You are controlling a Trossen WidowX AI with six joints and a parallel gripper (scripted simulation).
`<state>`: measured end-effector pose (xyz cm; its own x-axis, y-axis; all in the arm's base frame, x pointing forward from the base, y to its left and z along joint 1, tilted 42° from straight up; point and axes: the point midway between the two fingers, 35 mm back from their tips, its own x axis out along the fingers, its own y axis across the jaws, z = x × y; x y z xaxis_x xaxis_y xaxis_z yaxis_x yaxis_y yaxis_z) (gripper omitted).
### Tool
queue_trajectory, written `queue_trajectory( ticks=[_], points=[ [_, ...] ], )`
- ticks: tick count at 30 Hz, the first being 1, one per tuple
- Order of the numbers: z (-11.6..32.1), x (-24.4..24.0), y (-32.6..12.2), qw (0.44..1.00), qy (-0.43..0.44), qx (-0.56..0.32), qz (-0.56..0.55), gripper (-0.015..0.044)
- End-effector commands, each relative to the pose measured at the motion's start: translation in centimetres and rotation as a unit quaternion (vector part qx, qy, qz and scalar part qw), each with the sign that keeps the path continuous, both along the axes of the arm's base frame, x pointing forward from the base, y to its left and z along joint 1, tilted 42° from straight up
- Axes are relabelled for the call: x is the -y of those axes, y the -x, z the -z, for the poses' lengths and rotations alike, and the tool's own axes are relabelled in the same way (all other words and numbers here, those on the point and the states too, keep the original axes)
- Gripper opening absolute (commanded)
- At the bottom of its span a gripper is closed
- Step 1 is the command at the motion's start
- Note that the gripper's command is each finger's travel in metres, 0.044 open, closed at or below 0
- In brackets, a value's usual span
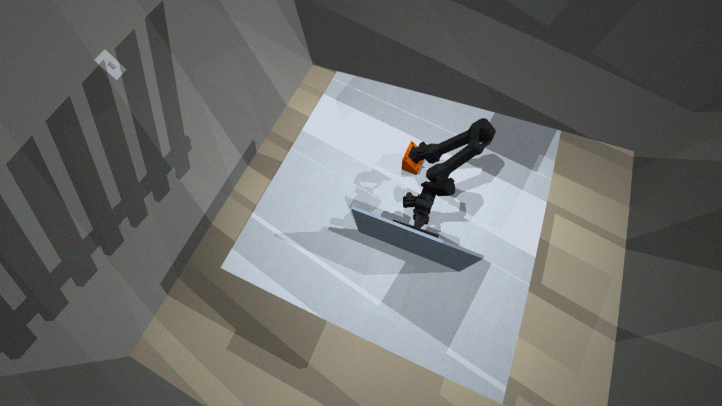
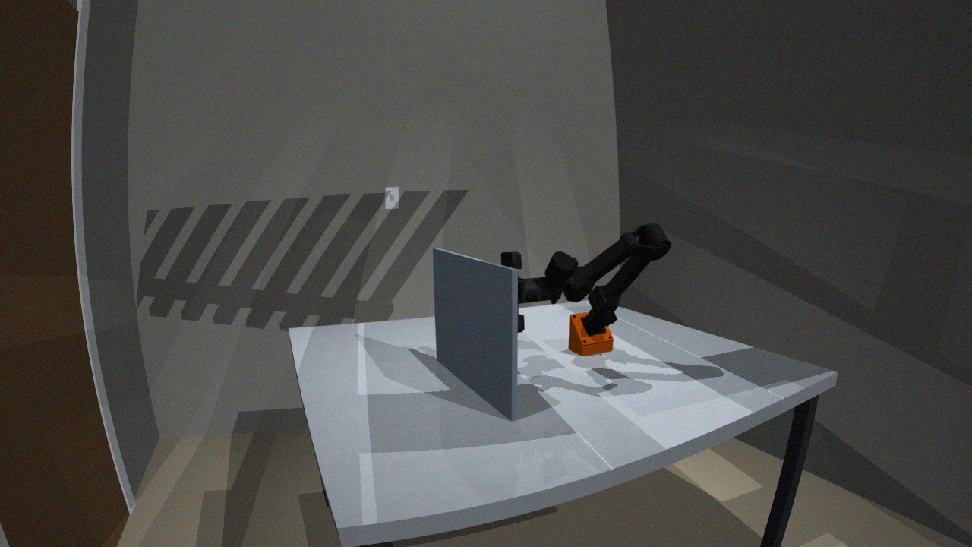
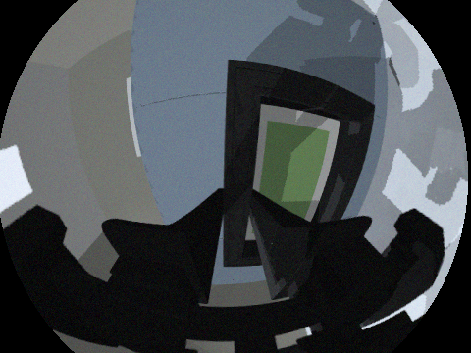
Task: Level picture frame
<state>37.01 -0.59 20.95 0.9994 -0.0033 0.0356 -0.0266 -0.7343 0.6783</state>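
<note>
I count one picture frame (image 1: 431,234) (image 3: 243,123), one upright blue-grey panel (image 1: 413,242) (image 2: 475,333) (image 3: 182,123), one worktop (image 1: 353,292) (image 2: 434,475), one orange base (image 1: 409,167) (image 2: 598,347), one white wall plate (image 1: 118,73) (image 2: 392,204), and my one black arm (image 1: 457,144) (image 2: 598,261) with its single claw (image 1: 418,225) (image 3: 235,194).

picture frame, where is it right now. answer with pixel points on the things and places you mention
In the wrist view, the black picture frame (image 3: 299,82) is right of centre, in front of the blue-grey panel (image 1: 413,242) (image 2: 475,333) (image 3: 182,147), with one side between the gripper's fingers.
</note>
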Motion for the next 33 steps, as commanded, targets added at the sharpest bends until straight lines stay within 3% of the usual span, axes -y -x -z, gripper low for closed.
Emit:
queue_trajectory(
  ticks=[1, 18, 28, 33],
  points=[
    [0.00, -0.04, 0.00, 1.000, 0.017, -0.001, 0.000, 0.0000],
    [-0.01, -0.07, 0.01, 0.998, 0.061, -0.001, 0.002, 0.0000],
    [-0.01, -0.03, 0.01, 0.999, 0.049, 0.000, 0.002, 0.0260],
    [-0.17, -0.06, 0.52, 0.999, 0.038, 0.000, 0.002, 0.0260]
  ],
)
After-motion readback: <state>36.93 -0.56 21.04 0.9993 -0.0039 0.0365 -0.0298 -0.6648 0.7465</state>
